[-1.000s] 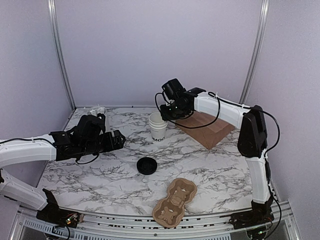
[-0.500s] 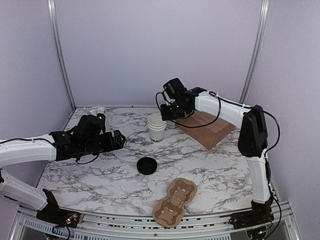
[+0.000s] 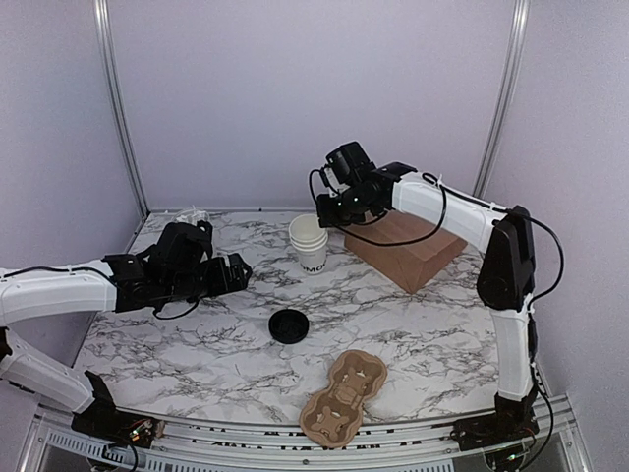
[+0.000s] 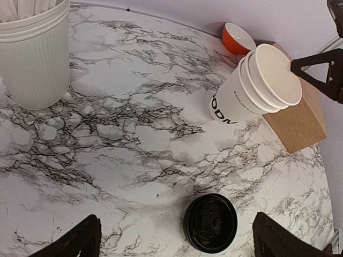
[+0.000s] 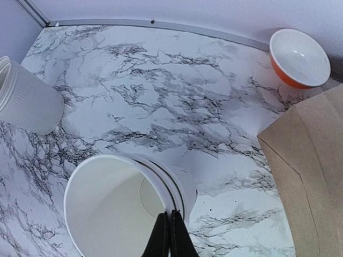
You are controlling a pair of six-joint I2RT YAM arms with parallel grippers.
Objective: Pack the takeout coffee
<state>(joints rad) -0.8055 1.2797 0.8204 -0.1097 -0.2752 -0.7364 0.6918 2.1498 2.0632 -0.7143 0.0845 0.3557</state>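
Observation:
The takeout coffee cup (image 3: 309,244) is a white paper cup with black lettering, nested with other cups, at the middle back of the table. It leans in the left wrist view (image 4: 252,85). My right gripper (image 3: 332,205) is shut on its right rim, one finger inside the open mouth (image 5: 170,235); the cup's inside (image 5: 107,211) looks empty. The black lid (image 3: 288,325) lies apart on the marble, upside down (image 4: 210,223). My left gripper (image 3: 232,272) hangs open above and left of the lid (image 4: 177,238), holding nothing.
A brown paper bag (image 3: 408,251) lies behind and right of the cup (image 5: 311,160). An orange bowl (image 4: 237,38) sits at the back (image 5: 297,59). A ribbed white canister (image 4: 33,59) stands at the left. A cardboard cup carrier (image 3: 344,396) lies near the front edge.
The right gripper closed on the cup's rim and rose a little, and the cup shifted slightly up with it. The left gripper edged right.

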